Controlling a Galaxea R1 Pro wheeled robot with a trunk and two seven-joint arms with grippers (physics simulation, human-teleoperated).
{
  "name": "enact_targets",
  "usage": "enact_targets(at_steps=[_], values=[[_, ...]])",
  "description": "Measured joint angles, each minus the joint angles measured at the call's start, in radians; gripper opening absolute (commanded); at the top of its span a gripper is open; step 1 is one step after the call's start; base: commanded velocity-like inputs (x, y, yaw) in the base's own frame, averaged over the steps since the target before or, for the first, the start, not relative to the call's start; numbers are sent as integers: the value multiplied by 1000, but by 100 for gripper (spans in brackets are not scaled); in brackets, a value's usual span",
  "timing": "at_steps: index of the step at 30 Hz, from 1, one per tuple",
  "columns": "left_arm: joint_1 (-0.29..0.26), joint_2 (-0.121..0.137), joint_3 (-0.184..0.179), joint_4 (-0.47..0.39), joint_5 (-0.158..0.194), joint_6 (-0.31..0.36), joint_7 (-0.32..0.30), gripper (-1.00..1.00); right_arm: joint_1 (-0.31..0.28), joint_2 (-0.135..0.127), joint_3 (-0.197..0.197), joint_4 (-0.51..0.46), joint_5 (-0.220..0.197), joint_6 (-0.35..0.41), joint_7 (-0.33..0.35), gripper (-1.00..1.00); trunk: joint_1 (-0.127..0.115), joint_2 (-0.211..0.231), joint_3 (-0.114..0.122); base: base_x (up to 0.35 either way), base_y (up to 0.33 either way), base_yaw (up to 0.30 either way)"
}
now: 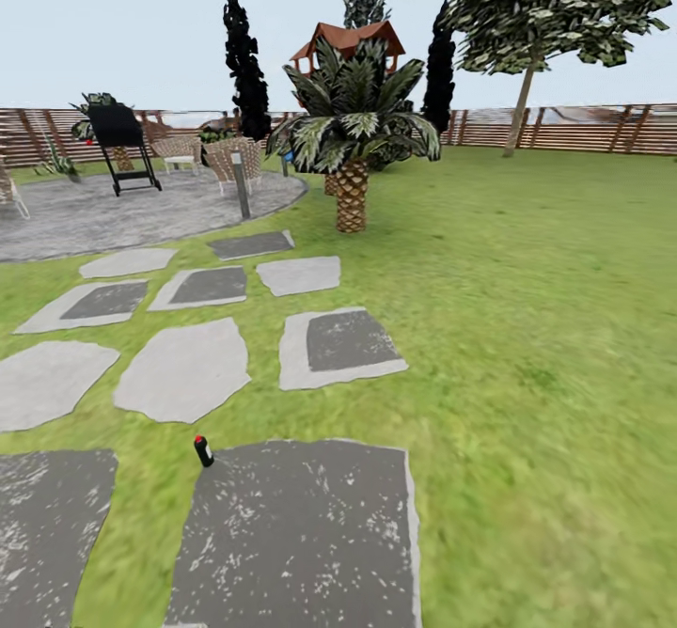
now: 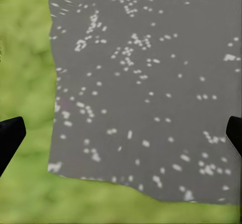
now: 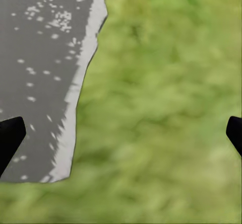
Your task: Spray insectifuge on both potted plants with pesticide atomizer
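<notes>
Big picture is the garden lawn [image 1: 527, 327], wide open green on the right all the way to the brown slat fence [image 1: 583, 128], so there's loads of room to roll that way. Left side is busier: a round paved patio [image 1: 113, 214] with wicker chairs [image 1: 226, 160] and a black stand-up grill thing [image 1: 120, 134], plus a stubby palm [image 1: 353, 130] planted right at the top of the path. The stepping stones [image 1: 188, 369] run from there down toward the robot, laid like a walkway with grass gaps between them. The large dark slab [image 1: 310, 534] is nearest, and just off its top-left corner, on the grass strip, lies a small dark object with a red tip [image 1: 203, 450]. It may be the pesticide atomizer, but it's too small to call, and I can't pick out the potted plants. Both arms seem parked pointing down for driving: the left tool [image 2: 121, 136] hangs over a slab near its edge, the right tool [image 3: 121, 136] over where stone meets grass, each spread wide with nothing between the tips.
</notes>
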Motion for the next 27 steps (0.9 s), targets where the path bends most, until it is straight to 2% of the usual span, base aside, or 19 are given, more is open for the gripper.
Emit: enact_targets(at_steps=[27], values=[[0, 0, 1, 0, 0, 0, 0, 100, 0, 0, 0, -1, 0, 0, 0, 100, 0, 0, 0, 189, -199, 277]])
